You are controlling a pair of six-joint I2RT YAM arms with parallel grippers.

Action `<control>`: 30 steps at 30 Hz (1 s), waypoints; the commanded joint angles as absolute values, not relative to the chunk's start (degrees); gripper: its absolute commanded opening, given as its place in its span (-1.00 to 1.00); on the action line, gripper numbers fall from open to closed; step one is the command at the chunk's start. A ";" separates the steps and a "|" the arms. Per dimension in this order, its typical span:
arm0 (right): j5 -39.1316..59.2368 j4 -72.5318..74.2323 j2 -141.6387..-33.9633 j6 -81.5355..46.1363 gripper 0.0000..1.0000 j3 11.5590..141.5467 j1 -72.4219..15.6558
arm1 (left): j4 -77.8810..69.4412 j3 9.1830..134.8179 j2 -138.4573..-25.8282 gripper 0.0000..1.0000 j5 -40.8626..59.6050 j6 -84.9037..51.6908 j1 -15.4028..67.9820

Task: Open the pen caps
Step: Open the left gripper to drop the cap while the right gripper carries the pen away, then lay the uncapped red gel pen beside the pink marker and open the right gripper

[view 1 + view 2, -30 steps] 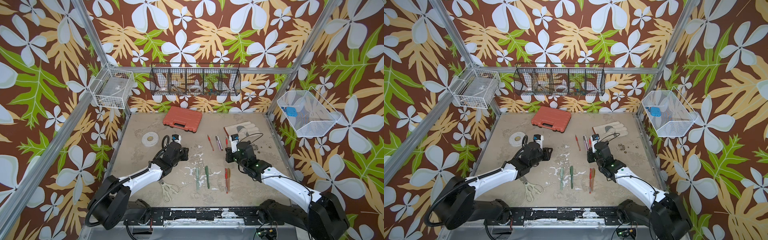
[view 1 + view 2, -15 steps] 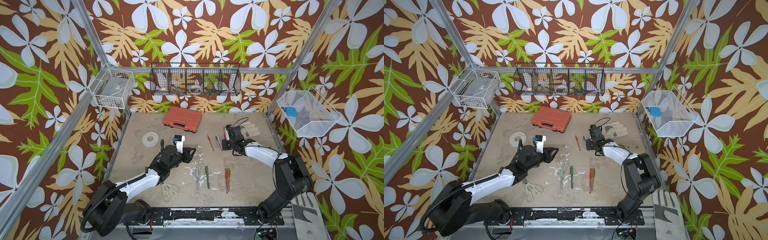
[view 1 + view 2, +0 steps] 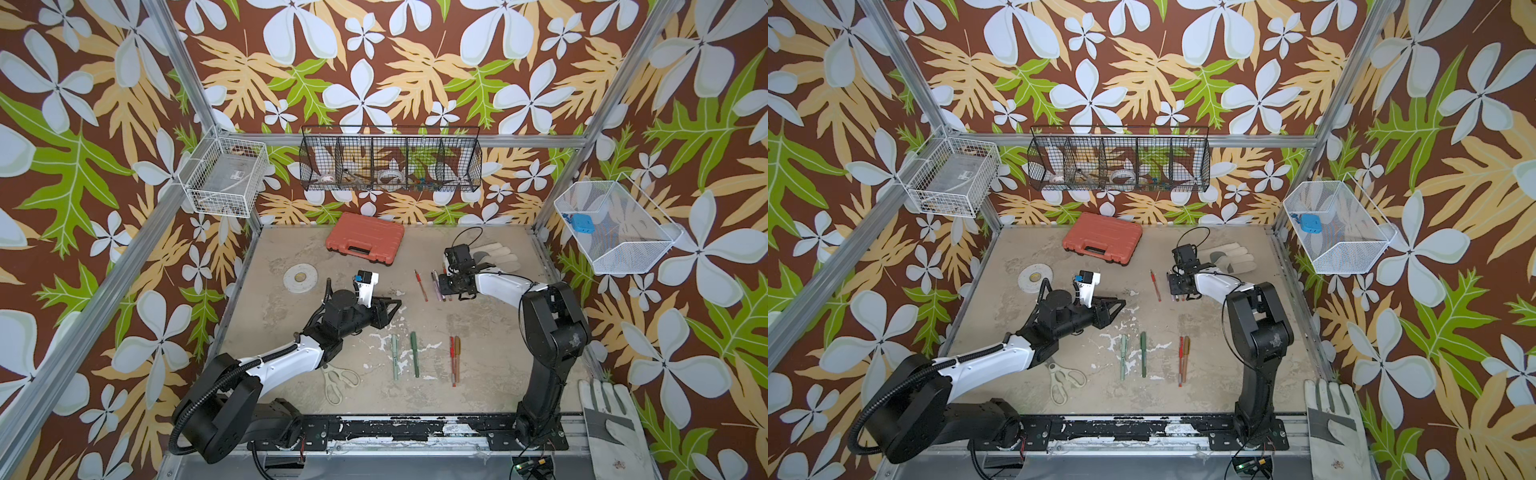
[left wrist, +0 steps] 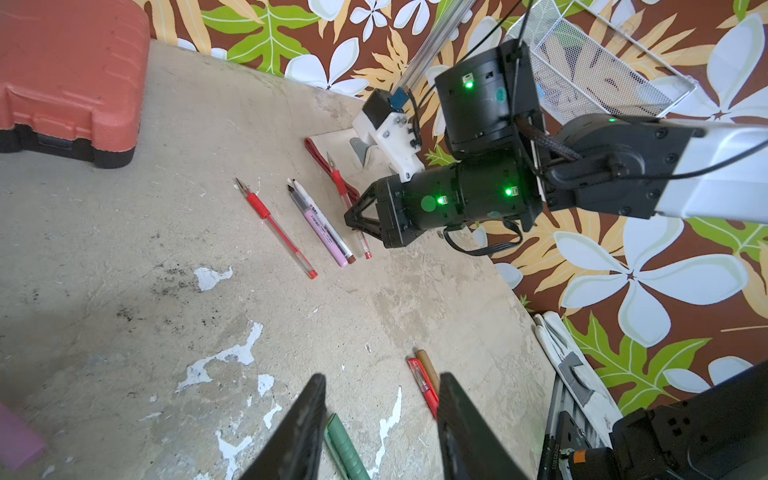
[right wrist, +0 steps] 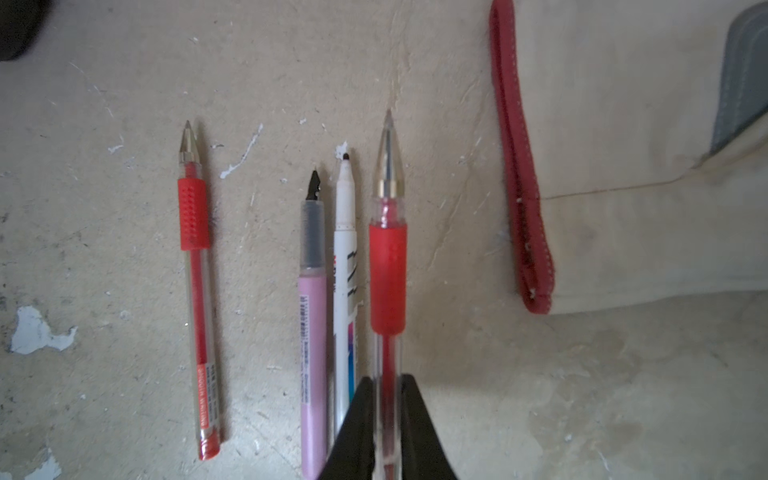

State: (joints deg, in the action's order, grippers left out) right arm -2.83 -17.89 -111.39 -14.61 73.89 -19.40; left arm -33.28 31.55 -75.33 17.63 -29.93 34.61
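Four capped pens lie at the table front in both top views, with pale green (image 3: 394, 347), dark green (image 3: 413, 343), red (image 3: 451, 347) and gold-brown (image 3: 457, 345) pen caps on their far ends. My left gripper (image 3: 392, 313) (image 4: 382, 378) hovers open and empty near them. The red cap (image 4: 422, 382) and a green cap (image 4: 345, 449) show beneath it. Farther back, my right gripper (image 3: 442, 291) (image 5: 386, 380) is just opening around the clear barrel of an uncapped red pen (image 5: 387, 270). That pen lies beside a white pen (image 5: 345, 232), a pink pen (image 5: 312, 332) and another red pen (image 5: 193, 220).
An orange-red case (image 3: 365, 243) sits at the back, a white disc (image 3: 300, 277) to its left. Scissors (image 3: 338, 380) lie under the left arm. One work glove (image 3: 496, 255) lies just behind the right gripper, another (image 3: 611, 419) on the front rail. Wire baskets hang on the walls.
The right gripper has moved down and back to the row of uncapped pens. The left gripper has shifted right toward the middle and its jaws have spread wider.
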 commanded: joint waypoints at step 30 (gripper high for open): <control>0.47 -26.44 -66.87 -29.30 -0.22 47.36 -29.80 | -16.63 36.22 -69.69 -0.08 15.00 -40.98 41.95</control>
